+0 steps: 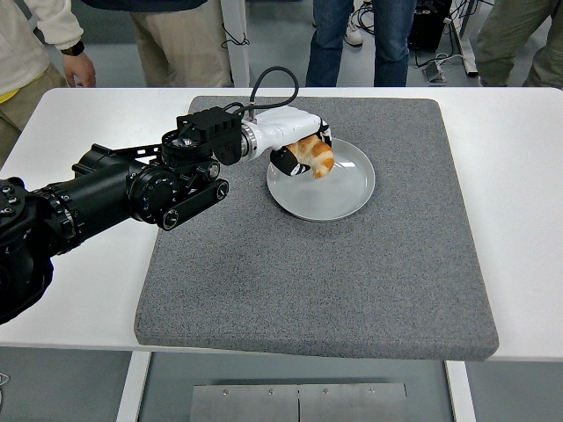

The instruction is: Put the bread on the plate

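The bread (314, 156) is held tight in the left hand (295, 145), just over the left part of the white plate (343, 189). The plate is set on a grey mat (334, 272).

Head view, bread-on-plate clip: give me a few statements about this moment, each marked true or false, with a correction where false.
1. The left hand is shut on the bread. True.
2. The bread lies alone on the plate, released. False: the fingers grip it over the plate's left part.
3. The plate sits on the grey mat. True.
4. The right arm reaches over the table. False: it is not in view.
5. The plate is black. False: it is pale grey.
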`<state>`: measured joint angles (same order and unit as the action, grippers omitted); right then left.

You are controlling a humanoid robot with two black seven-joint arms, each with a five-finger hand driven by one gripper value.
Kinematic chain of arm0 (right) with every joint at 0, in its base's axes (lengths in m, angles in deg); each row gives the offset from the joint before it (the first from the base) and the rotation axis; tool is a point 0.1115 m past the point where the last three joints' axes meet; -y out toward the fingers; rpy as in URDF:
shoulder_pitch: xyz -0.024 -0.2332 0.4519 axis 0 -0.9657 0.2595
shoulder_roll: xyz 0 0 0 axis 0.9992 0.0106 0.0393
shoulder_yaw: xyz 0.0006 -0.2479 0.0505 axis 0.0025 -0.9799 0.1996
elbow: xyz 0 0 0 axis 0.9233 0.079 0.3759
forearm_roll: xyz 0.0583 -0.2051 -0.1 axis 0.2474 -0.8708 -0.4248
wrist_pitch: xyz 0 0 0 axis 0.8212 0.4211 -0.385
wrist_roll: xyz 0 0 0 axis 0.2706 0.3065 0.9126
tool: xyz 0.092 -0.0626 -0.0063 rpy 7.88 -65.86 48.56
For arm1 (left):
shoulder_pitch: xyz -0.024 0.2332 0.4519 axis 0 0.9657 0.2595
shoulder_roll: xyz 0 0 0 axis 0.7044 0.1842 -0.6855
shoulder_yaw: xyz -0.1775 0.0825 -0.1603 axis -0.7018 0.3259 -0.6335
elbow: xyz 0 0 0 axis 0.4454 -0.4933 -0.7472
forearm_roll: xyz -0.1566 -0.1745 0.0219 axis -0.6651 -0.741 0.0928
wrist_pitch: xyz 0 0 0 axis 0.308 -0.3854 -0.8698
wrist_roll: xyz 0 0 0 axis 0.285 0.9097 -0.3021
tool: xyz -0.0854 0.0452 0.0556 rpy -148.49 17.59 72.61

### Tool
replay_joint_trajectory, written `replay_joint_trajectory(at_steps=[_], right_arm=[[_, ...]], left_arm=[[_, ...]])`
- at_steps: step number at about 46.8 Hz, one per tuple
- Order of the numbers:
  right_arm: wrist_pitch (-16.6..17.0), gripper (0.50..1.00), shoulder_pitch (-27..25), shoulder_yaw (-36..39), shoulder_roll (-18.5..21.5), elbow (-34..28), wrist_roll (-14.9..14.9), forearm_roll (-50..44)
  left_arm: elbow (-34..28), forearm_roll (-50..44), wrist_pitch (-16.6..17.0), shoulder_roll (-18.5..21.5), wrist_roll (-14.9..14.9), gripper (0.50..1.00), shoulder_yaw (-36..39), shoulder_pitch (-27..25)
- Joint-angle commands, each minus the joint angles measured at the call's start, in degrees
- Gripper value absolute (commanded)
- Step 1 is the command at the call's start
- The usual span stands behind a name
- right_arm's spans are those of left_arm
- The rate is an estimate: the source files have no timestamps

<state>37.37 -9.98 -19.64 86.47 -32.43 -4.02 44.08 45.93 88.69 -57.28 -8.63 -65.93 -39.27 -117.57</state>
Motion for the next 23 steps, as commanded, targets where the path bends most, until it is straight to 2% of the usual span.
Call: replay_joint_trajectory(at_steps=[1, 13, 23], right_arm=[[0.0, 1.000, 0.0, 0.0, 0.0, 0.0, 0.0, 0.0], [0.0, 1.000, 0.0, 0.0, 0.0, 0.0, 0.0, 0.0], [0.0, 1.000, 0.0, 0.0, 0.0, 0.0, 0.0, 0.0]], left_arm=[[0.1, -0.1, 0.0, 0.0, -1.6, 0.500, 0.0, 0.4], [0.1, 0.1, 1.1, 0.0, -3.9, 0.500, 0.3, 0.4], [2.9, -0.9, 3.5, 0.0, -5.1, 0.500, 6.1, 0.4]])
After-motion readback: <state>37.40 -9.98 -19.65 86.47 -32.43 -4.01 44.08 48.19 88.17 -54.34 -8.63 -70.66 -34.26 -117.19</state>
